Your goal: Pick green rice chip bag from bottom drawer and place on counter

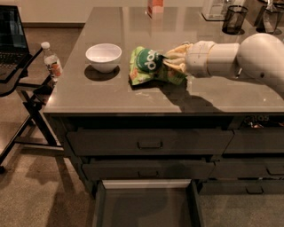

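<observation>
The green rice chip bag [147, 66] lies on the counter [208, 95], just right of a white bowl, with its dark green round logo facing up. My gripper [168, 63] reaches in from the right at counter height, and its pale fingers [177, 52] are closed on the bag's right end. The white arm runs off to the right edge. The bottom drawer [146, 205] is pulled open below the cabinet front and shows nothing inside.
A white bowl [103, 56] stands left of the bag. A water bottle [52, 61] and a laptop [11, 31] sit on the black side stand at left. A black mesh cup [234, 20] and an orange carton [155, 6] stand at the counter's back. The handled drawers [150, 144] are shut.
</observation>
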